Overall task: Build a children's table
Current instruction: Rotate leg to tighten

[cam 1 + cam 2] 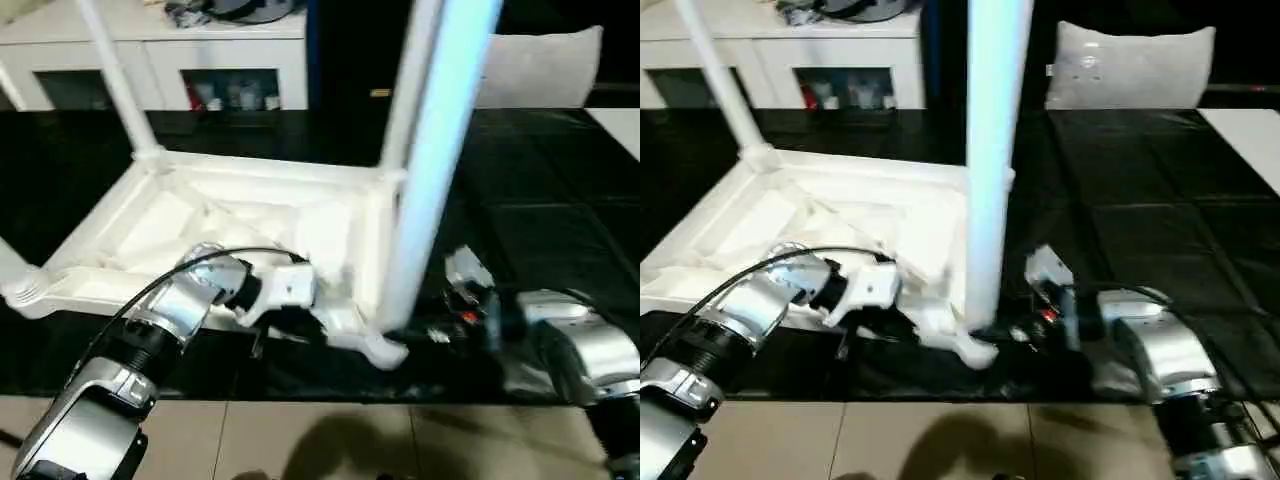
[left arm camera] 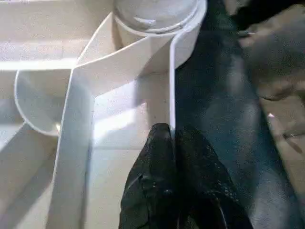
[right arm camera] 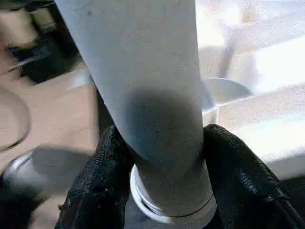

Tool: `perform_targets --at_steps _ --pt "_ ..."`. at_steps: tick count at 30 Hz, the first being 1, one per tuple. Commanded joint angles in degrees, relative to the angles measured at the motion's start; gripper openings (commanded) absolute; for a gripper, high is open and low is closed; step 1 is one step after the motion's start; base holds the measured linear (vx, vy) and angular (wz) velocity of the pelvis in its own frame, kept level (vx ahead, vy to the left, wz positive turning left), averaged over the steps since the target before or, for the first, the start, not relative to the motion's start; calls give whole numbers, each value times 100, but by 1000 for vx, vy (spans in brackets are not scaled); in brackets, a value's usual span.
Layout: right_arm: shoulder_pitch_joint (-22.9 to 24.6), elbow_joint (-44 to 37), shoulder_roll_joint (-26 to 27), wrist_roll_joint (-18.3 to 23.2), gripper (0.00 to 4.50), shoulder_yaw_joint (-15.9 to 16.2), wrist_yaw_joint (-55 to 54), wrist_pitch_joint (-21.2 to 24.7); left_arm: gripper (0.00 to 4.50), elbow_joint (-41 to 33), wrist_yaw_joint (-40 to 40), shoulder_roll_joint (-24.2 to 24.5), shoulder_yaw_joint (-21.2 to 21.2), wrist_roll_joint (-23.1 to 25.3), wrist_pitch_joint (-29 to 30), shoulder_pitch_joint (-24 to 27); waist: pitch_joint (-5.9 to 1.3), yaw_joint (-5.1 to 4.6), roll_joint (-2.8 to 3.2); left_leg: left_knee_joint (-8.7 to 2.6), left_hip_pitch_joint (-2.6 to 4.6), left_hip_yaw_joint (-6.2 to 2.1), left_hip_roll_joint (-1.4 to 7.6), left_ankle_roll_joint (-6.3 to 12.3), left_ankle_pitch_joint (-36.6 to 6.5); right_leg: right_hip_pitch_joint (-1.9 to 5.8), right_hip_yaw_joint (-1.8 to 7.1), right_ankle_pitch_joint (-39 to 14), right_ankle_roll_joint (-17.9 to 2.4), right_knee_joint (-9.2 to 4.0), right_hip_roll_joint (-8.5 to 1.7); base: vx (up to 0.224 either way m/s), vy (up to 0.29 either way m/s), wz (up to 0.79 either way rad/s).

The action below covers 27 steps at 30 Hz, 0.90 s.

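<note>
The children's table top (image 1: 200, 215) lies upside down on a black mat, ribbed underside up. A long white leg (image 1: 430, 180) stands upright in the near right corner socket (image 1: 385, 350). My right gripper (image 3: 164, 131) is shut on the base of this leg (image 3: 147, 71), one black finger (image 3: 95, 181) pressed on each side just above the socket. My left gripper (image 2: 171, 129) reaches over the near edge, fingers together, pinching the thin rim wall (image 2: 171, 81) beside that same corner. The left gripper (image 1: 285, 322) sits just left of the leg.
Other legs stand in the far left (image 1: 115, 80) and far right (image 1: 400, 90) sockets, and one shows at the near left corner (image 1: 10, 265). A white cabinet (image 1: 150, 60) and a pale cushion (image 1: 1130, 65) stand behind the black mat (image 1: 540, 230). Tan floor (image 1: 300, 440) lies in front.
</note>
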Motion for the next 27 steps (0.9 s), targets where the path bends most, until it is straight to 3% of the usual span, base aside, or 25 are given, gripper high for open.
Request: perform_targets --at_steps 1,4,6,7,9,10,11,15,19,27 --pt "-291 92 541 -209 197 14 -1230 416 0 4 526 -642 -139 -70 361 -156 -352 -32 -102 -371 -13 -55 183 322 -703 349 299 -2838 -119 -544 -409 0 0 0" --pt "-500 335 950 -381 197 -132 -2065 650 0 189 1048 -961 -41 -26 782 -338 -333 -227 -94 -344 6 -85 161 238 -1038 342 186 -3256 122 -666 -396 0 0 0" --pt "-567 427 1078 -472 196 -154 -2330 651 0 271 1194 -1036 -38 26 841 -399 -343 -328 -71 -350 -19 -116 172 269 -1156 376 159 -3183 156 -673 -396 0 0 0" --pt "-746 687 1392 -705 196 -259 -3098 713 0 485 1596 -1184 -29 185 970 -552 -340 -358 -73 -354 -37 -118 177 278 -1163 376 164 -3143 163 -676 -394 0 0 0" --pt "-858 889 1561 -770 196 -376 -3531 711 0 654 1989 -1291 39 306 1011 -670 -333 -496 -50 -344 10 -128 166 246 -1331 357 107 -3169 114 -732 -395 0 0 0" --pt "-907 1033 1644 -786 196 -438 -3716 603 0 785 2215 -1358 88 367 984 -765 -333 -517 -37 -331 34 -125 157 262 -1394 343 99 -3205 119 -750 -403 0 0 0" --pt "-923 1098 1727 -775 230 -511 -3807 483 0 867 2337 -1418 138 397 998 -831 -339 -534 -43 -329 41 -118 153 281 -1403 337 103 -3179 111 -760 -399 0 0 0" --pt "-863 920 1772 -647 274 -632 -3662 426 0 872 2446 -1462 178 438 1063 -830 -373 -514 -73 -382 -23 -147 222 437 -1150 392 215 -2623 -151 -632 -442 0 0 0" --pt "-737 753 1532 -630 312 -594 -3328 335 0 884 2389 -1364 117 461 923 -746 -400 -397 -71 -372 -41 -118 245 589 -711 409 326 -2004 -499 -498 -468 0 0 0" --pt "-340 520 625 -603 387 -406 -2080 -27 0 821 1983 -1066 31 473 479 -518 -432 -197 -97 -347 -68 -94 266 824 -273 446 370 -1433 -684 -371 -467 0 0 0"
